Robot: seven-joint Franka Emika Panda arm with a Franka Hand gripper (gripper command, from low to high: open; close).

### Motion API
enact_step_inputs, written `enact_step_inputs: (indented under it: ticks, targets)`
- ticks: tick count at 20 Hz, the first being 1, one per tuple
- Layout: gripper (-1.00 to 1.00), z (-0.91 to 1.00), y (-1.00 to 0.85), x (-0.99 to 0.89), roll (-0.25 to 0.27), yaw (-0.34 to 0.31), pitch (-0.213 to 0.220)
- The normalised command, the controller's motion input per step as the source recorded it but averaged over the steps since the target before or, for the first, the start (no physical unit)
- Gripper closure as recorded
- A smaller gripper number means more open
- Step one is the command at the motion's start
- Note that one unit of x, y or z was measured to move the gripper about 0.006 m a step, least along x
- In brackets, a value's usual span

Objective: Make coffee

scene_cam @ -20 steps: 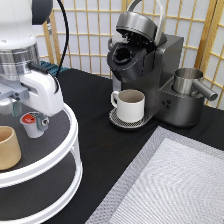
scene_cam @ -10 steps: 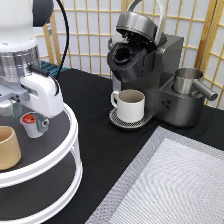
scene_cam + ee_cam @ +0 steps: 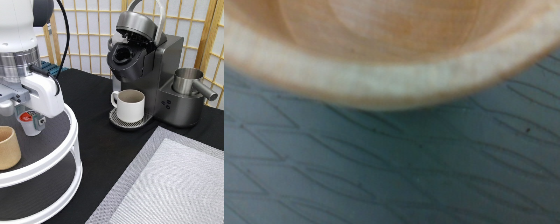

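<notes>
My pincer (image 3: 27, 119) is down over the upper tier of the round two-tier stand (image 3: 70, 131), and it looks closed around the coffee pod (image 3: 28, 121), whose red-orange top shows between the fingers. Just beside it, toward the exterior view's bottom left, stands the tan cup (image 3: 8, 147); my wrist camera fills with that cup's rim (image 3: 385, 82) above the patterned dark mat (image 3: 396, 170). Well away, to the exterior view's right across the black bench (image 3: 95, 105), I see the white mug (image 3: 129, 104) sitting under the coffee machine (image 3: 150, 70), whose lid is raised.
</notes>
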Motion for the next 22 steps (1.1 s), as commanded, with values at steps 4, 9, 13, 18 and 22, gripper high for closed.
enact_step_inputs:
  ticks: [4, 9, 13, 18, 22]
  targets:
    - [1.0, 0.38, 0.05, 0.41, -0.025, 0.015, 0.0]
    - [1.0, 0.72, 0.23, 0.5, 0.074, 0.099, 0.009]
    - [1.0, 0.83, 0.37, 0.72, 0.149, 0.058, 0.044]
    - [1.0, 0.68, 0.33, 0.6, 0.203, 0.034, 0.006]
    - [1.0, 0.54, 0.29, 0.54, 0.249, 0.026, 0.0]
